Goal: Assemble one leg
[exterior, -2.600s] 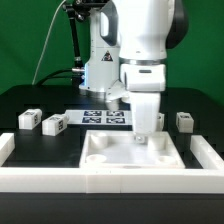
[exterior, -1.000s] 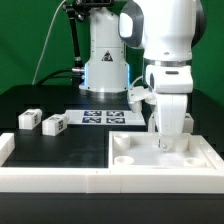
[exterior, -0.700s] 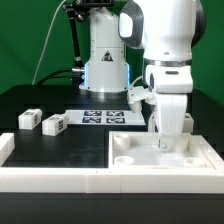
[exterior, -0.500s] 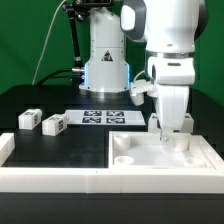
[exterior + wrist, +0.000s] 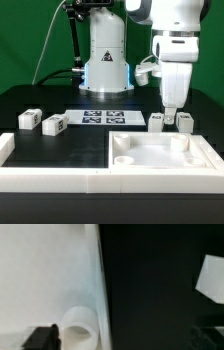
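Four small white legs with tags lie on the black table: two at the exterior view's left [image 5: 28,120] [image 5: 54,124] and two at its right [image 5: 157,121] [image 5: 185,121]. My gripper [image 5: 171,110] hangs open and empty above the far wall of the big white panel, in front of the two right legs. In the wrist view my gripper [image 5: 125,338] is open, with one dark finger [image 5: 41,336] over the panel [image 5: 40,274] beside a round corner socket [image 5: 78,328]. One leg [image 5: 211,279] shows on the black table.
The marker board [image 5: 104,117] lies flat at mid table in front of the robot base. A white U-shaped rail [image 5: 50,178] runs along the front, left and right edges, and the panel rests against it.
The panel has been slid toward the exterior view's right along the front rail. My gripper then let go of its far wall and rose clear above it.
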